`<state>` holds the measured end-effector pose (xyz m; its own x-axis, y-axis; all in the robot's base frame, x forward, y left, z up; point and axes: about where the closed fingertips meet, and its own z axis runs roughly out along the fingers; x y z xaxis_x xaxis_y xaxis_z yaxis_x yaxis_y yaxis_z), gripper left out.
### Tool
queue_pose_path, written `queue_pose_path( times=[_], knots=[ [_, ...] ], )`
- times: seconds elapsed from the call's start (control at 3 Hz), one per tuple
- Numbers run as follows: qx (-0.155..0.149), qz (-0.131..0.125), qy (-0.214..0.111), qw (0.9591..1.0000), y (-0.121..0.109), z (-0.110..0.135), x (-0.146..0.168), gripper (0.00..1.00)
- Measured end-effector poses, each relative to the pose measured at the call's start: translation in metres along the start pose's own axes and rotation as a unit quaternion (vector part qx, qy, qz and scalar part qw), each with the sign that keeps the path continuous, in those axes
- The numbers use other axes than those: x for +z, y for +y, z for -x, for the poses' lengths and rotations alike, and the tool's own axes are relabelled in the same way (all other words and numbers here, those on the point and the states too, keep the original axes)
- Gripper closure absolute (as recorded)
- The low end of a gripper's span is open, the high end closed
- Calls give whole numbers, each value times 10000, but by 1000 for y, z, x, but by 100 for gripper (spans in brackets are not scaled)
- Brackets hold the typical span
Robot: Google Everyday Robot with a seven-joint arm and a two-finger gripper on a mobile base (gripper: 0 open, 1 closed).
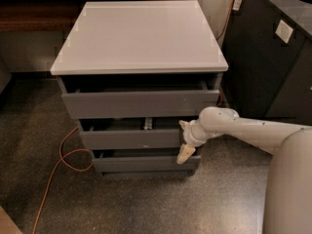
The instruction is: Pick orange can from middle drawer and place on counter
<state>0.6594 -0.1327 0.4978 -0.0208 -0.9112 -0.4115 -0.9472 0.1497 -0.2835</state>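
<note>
The robot's arm point(253, 129) is a smooth, off-white rounded tube of glossy plastic, with a few tiny dark specks along its shell (screws or marks, too small to tell). It swells into a bulbous white joint point(214, 121), then narrows to a ringed white collar. The pale cream gripper point(185, 145), yellower than the arm, sits at the right end of the wide grey flat-fronted middle drawer point(131, 139). Far right of that drawer stands a broad white cylindrical segment point(287, 189).

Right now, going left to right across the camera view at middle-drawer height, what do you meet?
The orange cable on the floor → middle drawer → gripper at the drawer's right end → robot arm.
</note>
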Motion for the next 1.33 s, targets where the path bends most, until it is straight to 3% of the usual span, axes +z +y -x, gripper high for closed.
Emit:
queue_pose_path(
  times=[0.33,0.67,1.33],
  knots=[
    [-39,-335,230,9992,-15,-11,29,0],
    [-144,-553,243,9981,-23,-14,44,0],
    [-271,-744,133,9968,-45,-14,72,0]
  ],
)
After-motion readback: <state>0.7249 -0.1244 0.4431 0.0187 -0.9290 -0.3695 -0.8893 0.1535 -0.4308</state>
